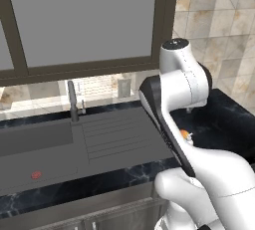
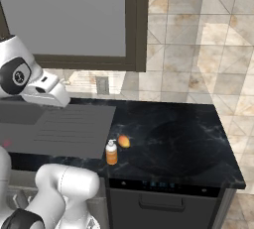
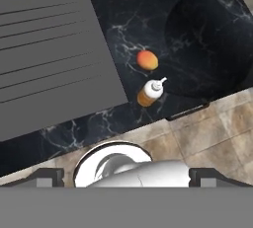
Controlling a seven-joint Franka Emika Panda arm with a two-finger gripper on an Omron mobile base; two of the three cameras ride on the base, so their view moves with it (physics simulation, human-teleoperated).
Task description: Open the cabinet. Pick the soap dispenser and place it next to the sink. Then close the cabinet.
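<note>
- Gripper [image 3: 126, 175] looks down from well above the counter; its two dark fingertips [image 3: 47, 176] stand wide apart at the bottom of the hand view, with nothing between them and nothing touched.
- Soap dispenser [image 3: 149, 93] stands upright on the black marble counter [image 2: 188, 139], just beside the right edge of the sink's grey ribbed drainboard [image 3: 49, 59] and near the counter's front edge. In the right base view it shows as a small orange bottle [image 2: 111, 152] with a white pump top.
- A small orange fruit [image 3: 147, 59] lies just behind the bottle, close but apart from it.
- Handling, as a judgement: the bottle looks light, rigid and smooth-sided, so it could slip or tip if pinched high. The pump head is narrow and off-centre, a poor hold. The round body below the neck is the better place, with the jaws closing across its width.
- The fruit so near leaves little room for a finger on that side; coming in from the sides clear of it seems safer.
- With the bottle already next to the sink, the cabinet is likely what remains.
</note>
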